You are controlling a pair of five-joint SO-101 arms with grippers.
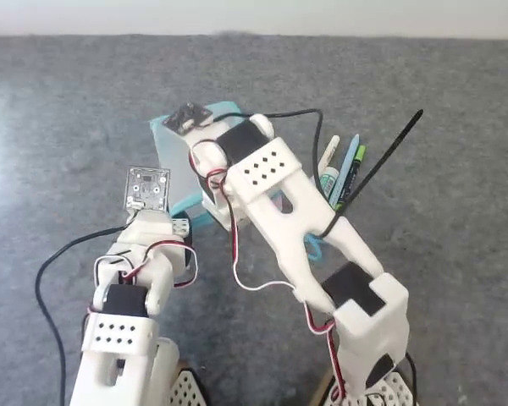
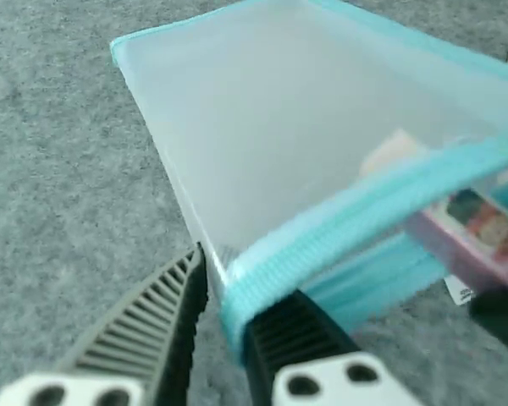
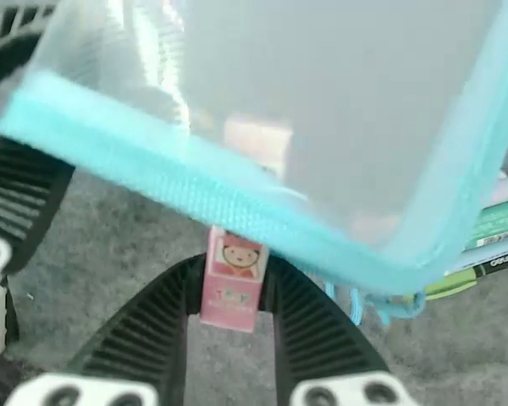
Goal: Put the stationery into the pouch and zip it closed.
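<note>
- The pouch [image 1: 171, 159] sits near the middle of the desk [image 1: 457, 101], a little toward its left side, with its mouth turned toward the two arms.
- The left gripper [image 2: 223, 296] is clamped on the corner of the pouch's blue zipper edge [image 2: 339, 228], one jaw on each side of the lip. From where I stand, it looks like it is holding the mouth steady.
- The right gripper [image 3: 234, 266] is closed on a small pink eraser [image 3: 233, 292] with a cartoon face. The eraser's far end is tucked behind the zipper edge, and a pale shape shows through the pouch wall beyond it. I take it to be partway in, not let go yet.
- A small bunch of pens [image 1: 343, 169] lies outside the pouch on bare desk, just to the right of it and beside the right arm. None of them is being held.
- The zipper is open along the whole edge I can see. I can't make out the slider.
- My read is that the task is in its early part. One item is going in, the pens have to follow, and the zipping is all left to do.
</note>
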